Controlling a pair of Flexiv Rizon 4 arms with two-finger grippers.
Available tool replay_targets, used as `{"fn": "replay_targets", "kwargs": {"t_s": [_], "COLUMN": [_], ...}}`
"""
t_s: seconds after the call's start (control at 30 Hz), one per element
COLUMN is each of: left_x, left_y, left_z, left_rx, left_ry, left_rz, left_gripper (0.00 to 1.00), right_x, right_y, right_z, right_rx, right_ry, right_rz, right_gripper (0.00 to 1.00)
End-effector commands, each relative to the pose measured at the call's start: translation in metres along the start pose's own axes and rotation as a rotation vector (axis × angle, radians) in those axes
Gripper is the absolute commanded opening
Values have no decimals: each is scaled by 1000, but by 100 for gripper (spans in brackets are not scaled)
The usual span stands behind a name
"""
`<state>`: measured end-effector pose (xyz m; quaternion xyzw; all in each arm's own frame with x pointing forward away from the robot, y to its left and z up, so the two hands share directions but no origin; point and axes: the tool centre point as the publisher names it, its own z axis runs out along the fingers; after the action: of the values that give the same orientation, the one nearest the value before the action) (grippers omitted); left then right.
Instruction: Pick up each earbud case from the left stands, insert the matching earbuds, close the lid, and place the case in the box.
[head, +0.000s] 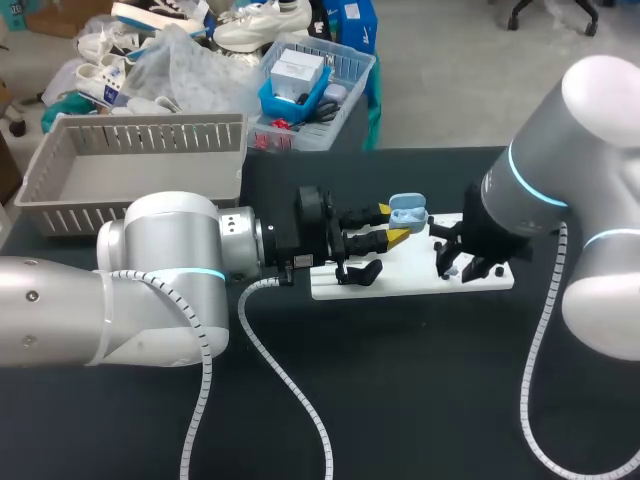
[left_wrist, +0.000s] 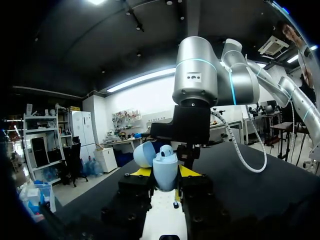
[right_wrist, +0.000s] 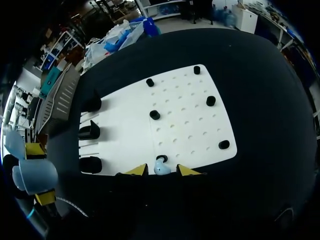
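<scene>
Left gripper (left_wrist: 165, 171): the jaws are closed on the earbud case (left_wrist: 165, 179), one yellow tip against each side. The case is light blue and held upright above the white board (right_wrist: 185, 125), clear of its surface. The lid (left_wrist: 144, 153) is hinged open. A rounded light-blue part with a dark spot sits in the mouth of the case; it appears to be a seated earbud.

Right gripper (right_wrist: 162, 170): the jaws are narrowly apart and point down at the near edge of the board. A loose light-blue earbud (right_wrist: 160, 168) lies on the board between the tips, just beside a black peg (right_wrist: 162, 158). A small gap shows on each side of it.

Three black stands (right_wrist: 90, 131) line the board's left edge.

The grey slatted box (head: 140, 135) stands at the table's far left, well apart from the board. Its bare floor is visible.
</scene>
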<state>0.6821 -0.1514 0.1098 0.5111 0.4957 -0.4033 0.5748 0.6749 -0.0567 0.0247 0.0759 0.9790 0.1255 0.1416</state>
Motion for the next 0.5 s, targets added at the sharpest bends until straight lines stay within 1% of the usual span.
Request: {"fn": "replay_targets", "kwargs": {"t_s": [0.03, 0.17, 0.27, 0.5], "left_x": [0, 0, 0, 0], "left_y": [-1, -1, -1, -1], "left_z": [0, 0, 0, 0], "left_rx": [-4, -4, -4, -4], "left_ry": [0, 0, 0, 0], "left_rz": [1, 1, 1, 1], "left_gripper": [0, 0, 0, 0], "right_x": [-1, -1, -1, 0], "right_y": [0, 1, 1, 1], "right_z": [1, 1, 2, 5], "right_rx": [1, 1, 0, 2], "right_ry": [-1, -2, -1, 5], "right_rz": [2, 3, 3, 5], "right_gripper": [31, 29, 24, 22]}}
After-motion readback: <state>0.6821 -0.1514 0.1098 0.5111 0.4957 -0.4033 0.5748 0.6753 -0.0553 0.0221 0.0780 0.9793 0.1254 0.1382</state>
